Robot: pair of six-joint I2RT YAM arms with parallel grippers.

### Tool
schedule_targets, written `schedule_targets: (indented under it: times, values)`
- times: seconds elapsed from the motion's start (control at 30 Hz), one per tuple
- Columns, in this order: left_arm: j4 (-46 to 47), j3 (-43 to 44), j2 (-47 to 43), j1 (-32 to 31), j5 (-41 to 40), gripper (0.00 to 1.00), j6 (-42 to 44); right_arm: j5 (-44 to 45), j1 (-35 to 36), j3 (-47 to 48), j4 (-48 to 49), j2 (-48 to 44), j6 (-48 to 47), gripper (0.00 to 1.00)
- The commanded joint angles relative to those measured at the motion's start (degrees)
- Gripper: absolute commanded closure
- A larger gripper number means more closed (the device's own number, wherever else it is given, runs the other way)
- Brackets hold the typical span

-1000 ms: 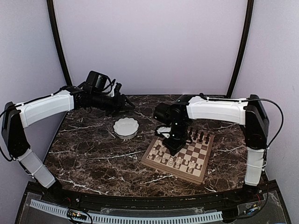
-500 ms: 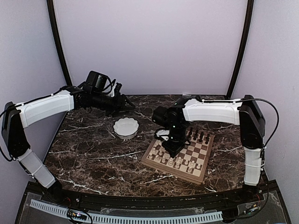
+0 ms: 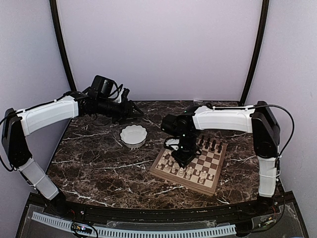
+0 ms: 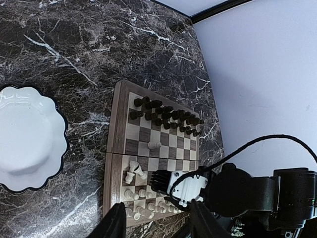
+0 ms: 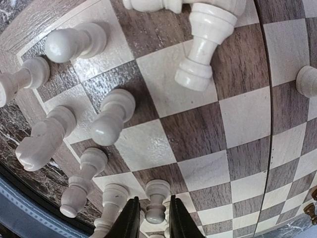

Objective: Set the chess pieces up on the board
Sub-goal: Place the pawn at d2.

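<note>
Chessboard [image 3: 210, 162]: flat on dark marble desk [image 3: 99, 163], right of scalloped white bowl [image 3: 133, 136]
Dark pieces [image 3: 210, 145]: along far edge
Cream pieces [image 3: 181, 169]: near edge, some toppled
Lone cream pawn [image 4: 155, 145]: on a middle square
Right claw [image 3: 183, 159]: low over cream pieces, fingers narrowly apart, grip cannot be told
Left claw [image 3: 134, 112]: half open, empty, raised beyond bowl

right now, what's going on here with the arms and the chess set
The right pincer is down over the cream end of the board, its fingers either side of a cream pawn. I can't tell whether it grips it. Some cream pieces nearby lie toppled, while the dark pieces stand in rows at the opposite end. The left pincer hangs open and empty beyond the bowl.
</note>
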Motion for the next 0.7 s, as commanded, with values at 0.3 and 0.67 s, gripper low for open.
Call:
schedule_targets:
  times: [0.3, 0.67]
  values:
    - [-4.93, -1.19, -2.05, 0.38, 1.88, 0.54, 3.03, 1.29, -1.6, 0.81, 4.45, -9.14, 1.66, 0.76]
    - [-7.69, -2.0, -4.2, 0.34, 2.44, 0.55, 3.82, 2.88, -2.01, 5.47, 13.21, -0.68, 3.72, 0.77]
